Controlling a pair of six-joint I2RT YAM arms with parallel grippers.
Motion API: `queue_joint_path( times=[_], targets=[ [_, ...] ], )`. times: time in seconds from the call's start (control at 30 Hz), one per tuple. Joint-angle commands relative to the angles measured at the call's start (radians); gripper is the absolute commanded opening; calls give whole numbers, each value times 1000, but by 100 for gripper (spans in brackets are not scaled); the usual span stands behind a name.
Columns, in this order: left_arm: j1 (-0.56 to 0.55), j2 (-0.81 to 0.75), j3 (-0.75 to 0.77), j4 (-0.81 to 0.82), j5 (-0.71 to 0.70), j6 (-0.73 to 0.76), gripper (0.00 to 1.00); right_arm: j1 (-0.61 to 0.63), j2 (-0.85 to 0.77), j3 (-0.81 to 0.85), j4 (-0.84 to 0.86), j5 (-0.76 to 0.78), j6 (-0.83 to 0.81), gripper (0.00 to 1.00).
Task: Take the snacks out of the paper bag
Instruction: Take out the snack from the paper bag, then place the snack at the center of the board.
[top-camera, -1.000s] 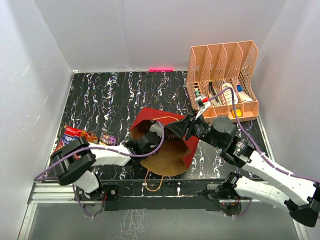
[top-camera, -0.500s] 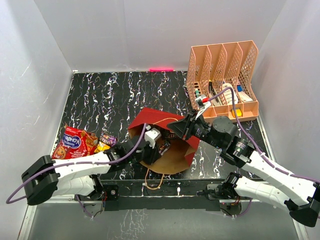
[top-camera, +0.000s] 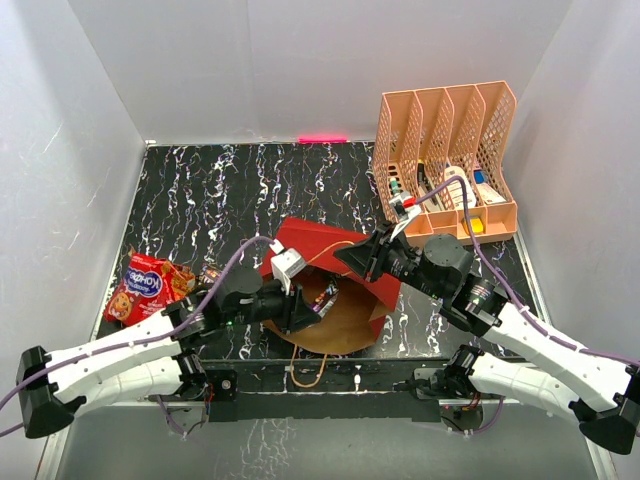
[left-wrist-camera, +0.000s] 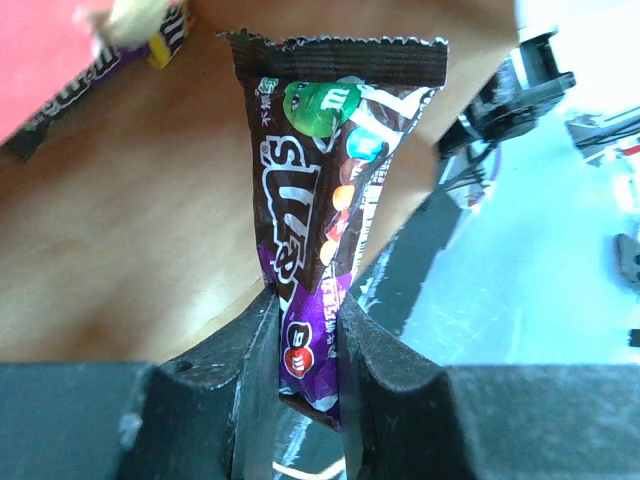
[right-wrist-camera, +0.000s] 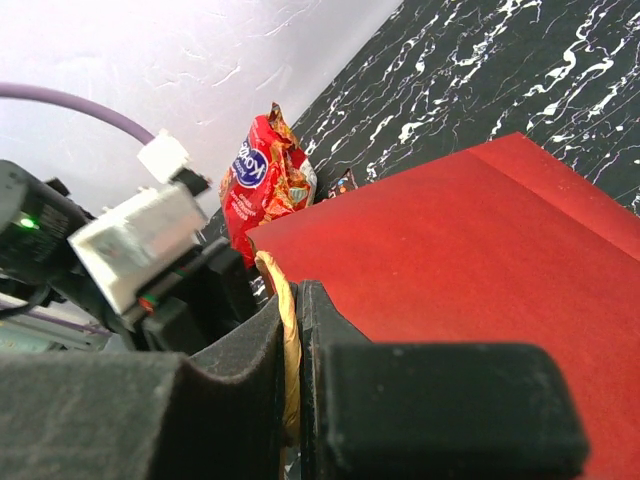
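Note:
The paper bag (top-camera: 322, 240) lies on its side, dark red outside, kraft inside (left-wrist-camera: 130, 220), mouth toward the arms. My left gripper (top-camera: 316, 306) is at the mouth, shut on a brown and purple candy packet (left-wrist-camera: 320, 200) held by its lower end between the fingers (left-wrist-camera: 255, 360). Another dark packet (left-wrist-camera: 70, 105) lies inside the bag. My right gripper (right-wrist-camera: 295, 330) is shut on the bag's cord handle (right-wrist-camera: 285, 340) and holds the red upper side (right-wrist-camera: 480, 260) up. The large red snack bag (top-camera: 145, 287) and a small packet (top-camera: 210, 272) lie on the table at left.
The peach mesh rack (top-camera: 445, 160) with pens stands at the back right. A second cord handle (top-camera: 305, 365) hangs over the table's near edge. White walls enclose the black marbled table (top-camera: 220, 190). My left arm (right-wrist-camera: 130, 245) is close to the right gripper.
My left gripper has drawn back from deep inside the bag to its mouth, holding the brown and purple packet. The right gripper has kept its hold on the handle.

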Motion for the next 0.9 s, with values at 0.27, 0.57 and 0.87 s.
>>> queue_joint_path(
  times=[0.27, 0.57, 0.87],
  targets=[
    [-5, -133, 277, -208, 74, -38, 0, 0, -12, -8, 70, 17, 6, 7],
    [-5, -162, 489, -346, -512, 29, 0, 0, -18, -15, 70, 21, 16, 7],
    [-1, 21, 526, -351, -1118, 172, 0, 0, -19, -18, 60, 26, 17, 7]
  ],
)
